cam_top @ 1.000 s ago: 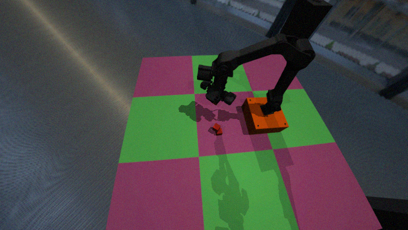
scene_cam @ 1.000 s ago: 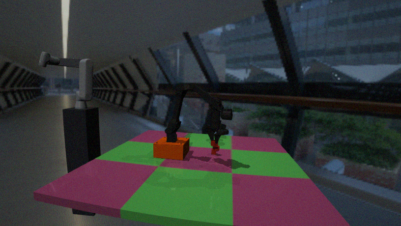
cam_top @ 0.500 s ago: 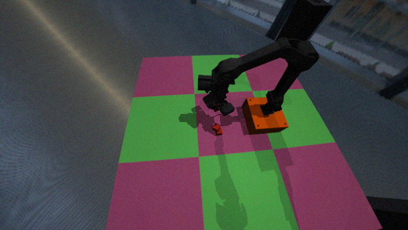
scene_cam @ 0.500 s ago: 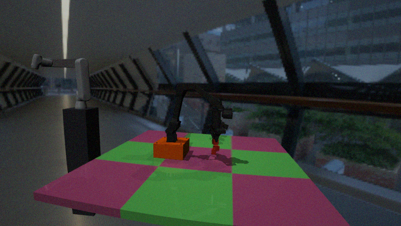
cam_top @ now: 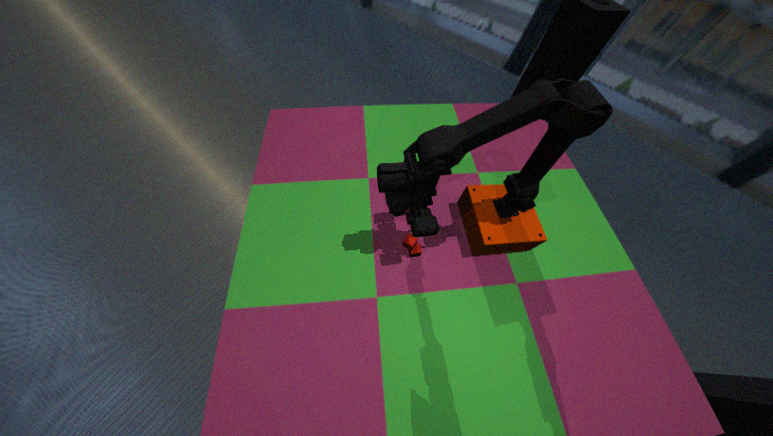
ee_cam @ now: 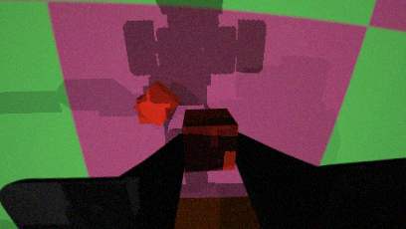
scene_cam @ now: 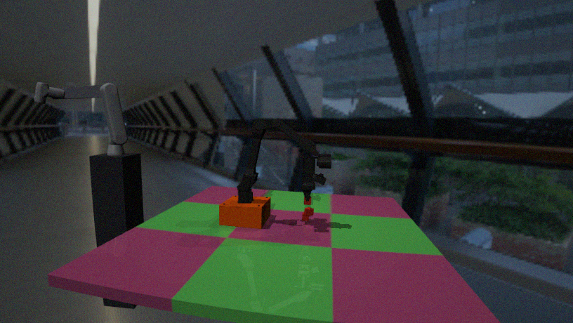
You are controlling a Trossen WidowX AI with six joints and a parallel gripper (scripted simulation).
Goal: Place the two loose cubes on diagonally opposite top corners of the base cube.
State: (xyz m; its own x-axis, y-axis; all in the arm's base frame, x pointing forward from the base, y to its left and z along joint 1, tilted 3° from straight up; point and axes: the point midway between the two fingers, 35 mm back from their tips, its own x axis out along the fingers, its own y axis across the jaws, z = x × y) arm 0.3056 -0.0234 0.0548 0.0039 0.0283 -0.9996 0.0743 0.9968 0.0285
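Note:
The red base cube (cam_top: 415, 250) (scene_cam: 305, 218) stands on the checkered table. One red loose cube (cam_top: 409, 241) (scene_cam: 308, 211) sits on top of it, offset to one side and overlapping a corner; how level it is cannot be told. The pair (ee_cam: 153, 111) shows at the left of the wrist view, their border unclear there. My gripper (scene_cam: 307, 197) (ee_cam: 208, 138) is shut on the other red loose cube (scene_cam: 307, 201) (ee_cam: 209, 130), held in the air. In the exterior view it is above the pair; in the wrist view it is to their right. In the top view the gripper body mostly hides it.
An orange box (cam_top: 513, 229) (scene_cam: 240, 215) carries the arm's base beside the cubes. A grey arm (scene_cam: 114, 116) on a dark pedestal (scene_cam: 116, 192) stands beyond the table (cam_top: 303, 352) (scene_cam: 385, 281). Dark arm shadows cross the table around the cubes.

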